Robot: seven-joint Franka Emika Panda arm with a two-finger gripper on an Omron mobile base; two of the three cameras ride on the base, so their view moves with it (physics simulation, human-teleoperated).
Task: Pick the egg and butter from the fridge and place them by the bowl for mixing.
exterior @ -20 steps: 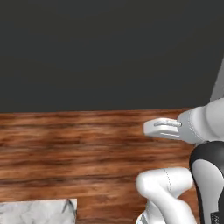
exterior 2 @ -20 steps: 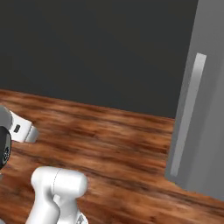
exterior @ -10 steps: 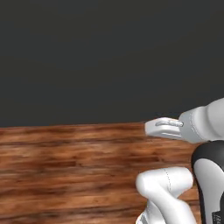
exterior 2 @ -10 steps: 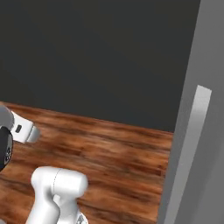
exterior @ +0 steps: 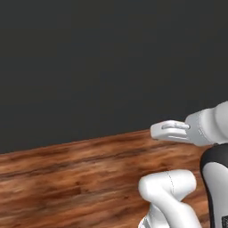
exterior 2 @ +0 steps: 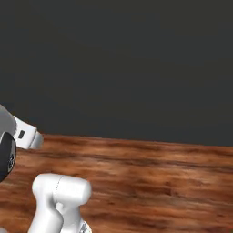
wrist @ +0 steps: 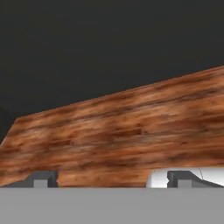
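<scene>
Wood-grain floor (exterior 2: pixel 150 177) replaces the grey unit seen earlier on the right; end effector (wrist: pixel 111 179) spread wide, empty.

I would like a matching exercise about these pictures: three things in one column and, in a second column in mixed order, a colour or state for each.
Things:
1. wall
2. floor
3. tool

Colour or state:
A. open, holding nothing
B. brown wood grain
C. plain dark grey

Pairs: 1-C, 2-B, 3-A
</scene>
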